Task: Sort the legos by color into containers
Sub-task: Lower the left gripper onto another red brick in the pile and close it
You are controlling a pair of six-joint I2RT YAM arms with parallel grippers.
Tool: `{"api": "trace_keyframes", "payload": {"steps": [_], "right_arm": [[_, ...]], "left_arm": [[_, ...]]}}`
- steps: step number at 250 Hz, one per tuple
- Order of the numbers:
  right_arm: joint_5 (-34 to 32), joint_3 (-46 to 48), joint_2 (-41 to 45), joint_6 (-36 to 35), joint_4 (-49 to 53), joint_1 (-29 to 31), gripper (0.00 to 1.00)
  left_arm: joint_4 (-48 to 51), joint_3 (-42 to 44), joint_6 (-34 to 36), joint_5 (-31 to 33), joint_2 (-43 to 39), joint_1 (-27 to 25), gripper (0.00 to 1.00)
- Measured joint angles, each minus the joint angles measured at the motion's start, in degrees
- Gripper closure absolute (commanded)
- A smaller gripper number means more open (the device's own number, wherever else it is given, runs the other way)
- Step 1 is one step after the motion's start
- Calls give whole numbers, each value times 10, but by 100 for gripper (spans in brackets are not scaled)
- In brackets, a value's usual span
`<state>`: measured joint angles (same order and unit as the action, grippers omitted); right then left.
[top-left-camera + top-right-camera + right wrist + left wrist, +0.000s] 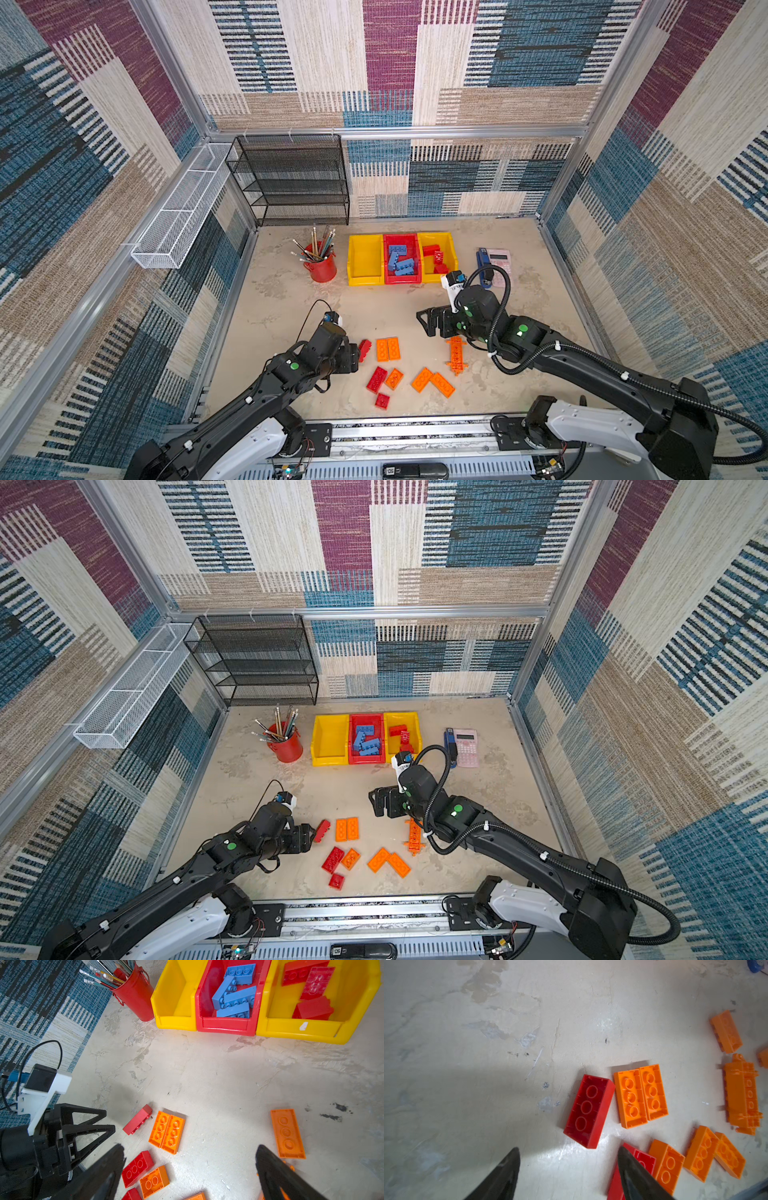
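Two jaws, both empty: I see left jaws partly open, red lego just beside at 3 o'clock in a top view; right jaws spread wide.

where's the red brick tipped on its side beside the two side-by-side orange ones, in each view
In a top view: red brick low, left of centre, leftmost loose brick.
In a top view: red brick low, left of centre too.
Left wrist: red brick just right of centre, hollow underside showing.
Right wrist: red brick lower left of centre, studs sideways.
Shared landmark: orange pair right next to it in all four.
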<state>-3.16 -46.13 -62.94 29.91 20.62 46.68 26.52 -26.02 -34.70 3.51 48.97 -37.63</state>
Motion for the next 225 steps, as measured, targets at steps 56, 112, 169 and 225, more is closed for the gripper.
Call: {"api": "trace_keyframes", "payload": {"steps": [56,112,169,225], "right_arm": [[0,0,-4,0,0,1,1],[-5,11,10,0,2,1,1],[-16,21,23,-5,2,1,1],[-24,26,36,-14,2,1,1]], "left_arm": [[-34,-11,10,-23,77,-2,27],[-52,-38,30,-21,169,-2,34],[-58,-80,35,-11,248,-2,45],[-54,-108,40,-8,303,-2,61]]}}
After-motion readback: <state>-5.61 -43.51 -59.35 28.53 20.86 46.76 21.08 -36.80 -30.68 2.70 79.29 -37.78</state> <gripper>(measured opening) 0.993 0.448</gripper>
